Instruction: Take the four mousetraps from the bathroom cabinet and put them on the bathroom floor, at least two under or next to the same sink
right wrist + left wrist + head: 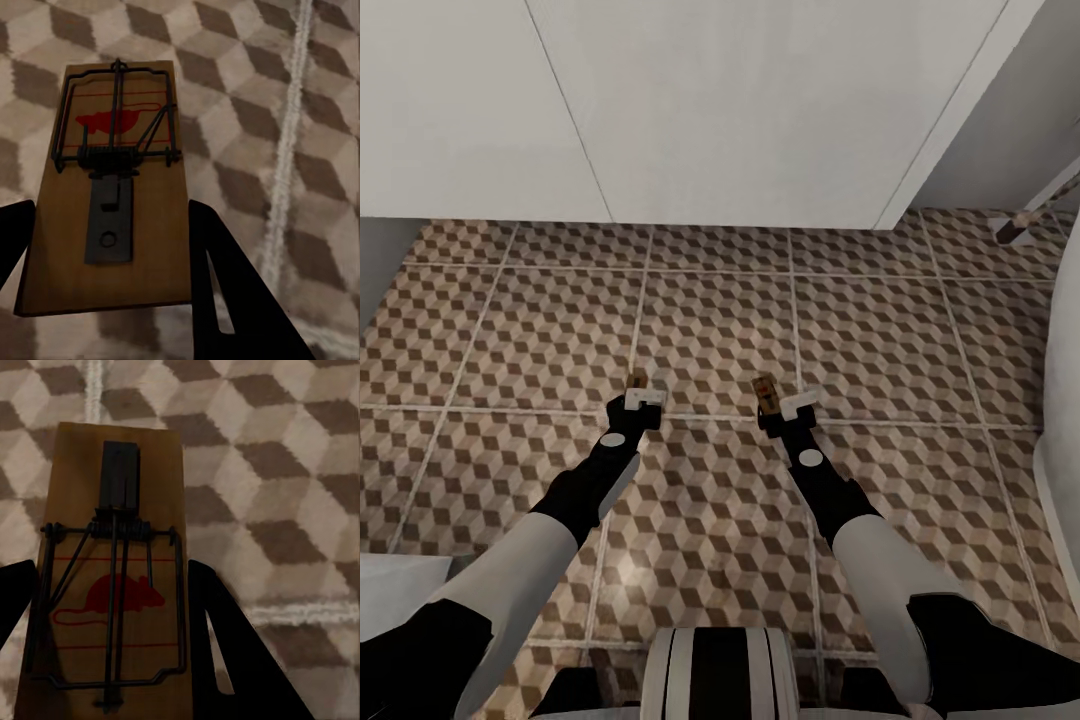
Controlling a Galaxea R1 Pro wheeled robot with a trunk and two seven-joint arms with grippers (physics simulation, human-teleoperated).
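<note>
Arms both reached forward and down over the bathroom floor (710, 330), slanting in toward each other, w/ white upper sleeves and black forearms, wrists bent so each tool pointed to the tiles. Left tool (637, 393) sat at the left of the head view, right tool (780, 400) a bit to the right of centre, the two well apart, both near a pale grout line crossing the tiles.

Left tool was pinching a mousetrap (112, 577): in the left wrist view the tan board lay between the two dark fingers (232, 660), one on each long side, its end w/ the red mouse print nearer the camera, and the dark metal plate at the far end. In the head view only a small brown tip of it (635, 379) showed past the white fingertip.

Right tool was pinching a second mousetrap (112, 202) the same way, fingers (232, 300) at both long edges, but turned round: dark plate nearer the camera, red print and spring bar at the far end. In the head view it (764, 391) stuck out ahead of the tool.

Both traps hung above the cube-pattern tiles; whether they touched the floor, I could not tell. White wall panels (740, 110) stood beyond the tiles, and a white curved body (1062, 400) was at the right edge.
</note>
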